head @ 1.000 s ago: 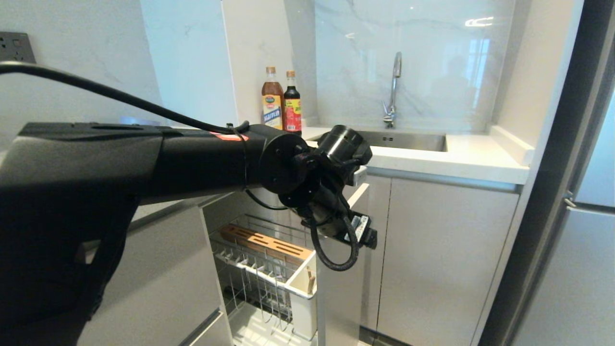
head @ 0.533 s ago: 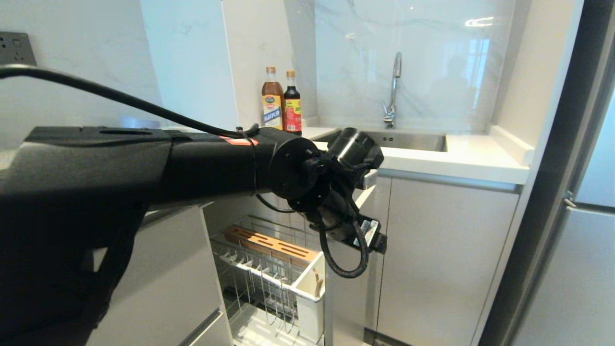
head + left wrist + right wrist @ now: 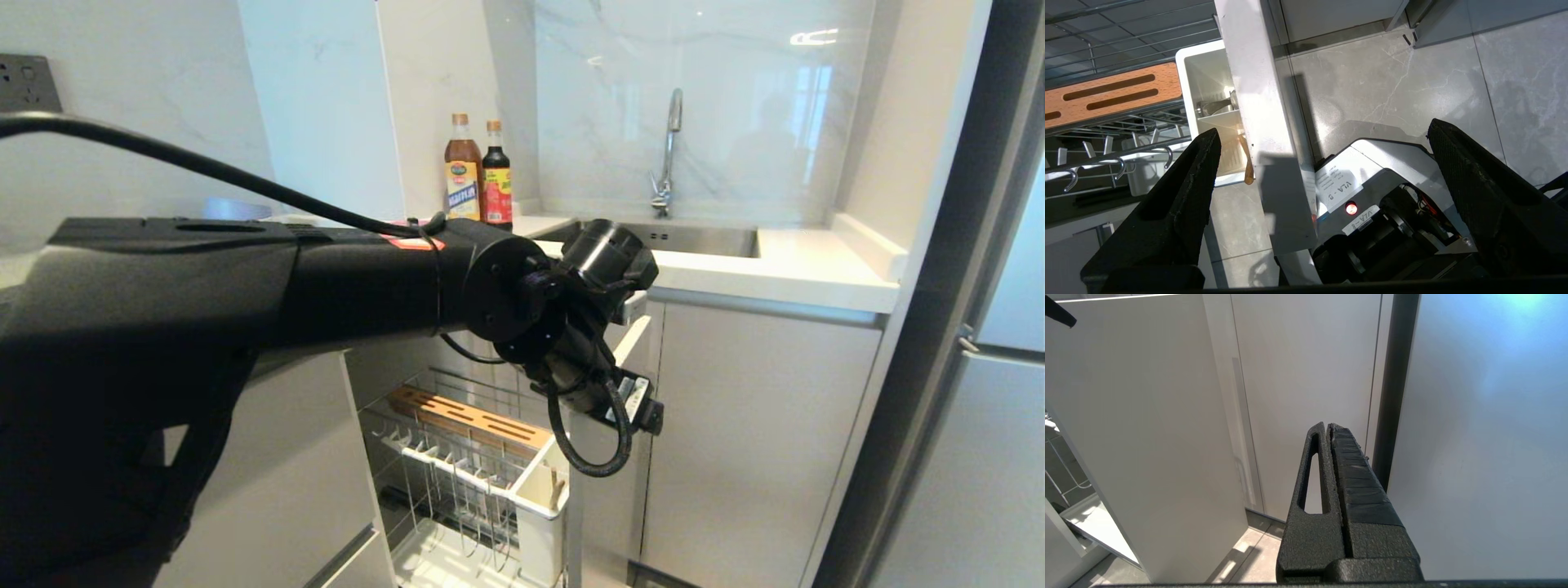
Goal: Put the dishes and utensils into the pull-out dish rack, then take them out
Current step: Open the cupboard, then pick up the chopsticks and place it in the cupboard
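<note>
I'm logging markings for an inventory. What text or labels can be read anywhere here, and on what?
"VLA - 8": white sticker on the robot's base, left wrist view.
Smaller white tag by the red light: seems to repeat it, too blurred to confirm.
Bottle labels, amber bottle and dark bottle: too small to read.

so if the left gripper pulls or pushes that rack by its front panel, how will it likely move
The rack probably glides straight rather than tipping: it extends from the cabinet like a drawer. The panel looks flat, rigid and smooth, so the open left gripper straddling it might slip.
</note>
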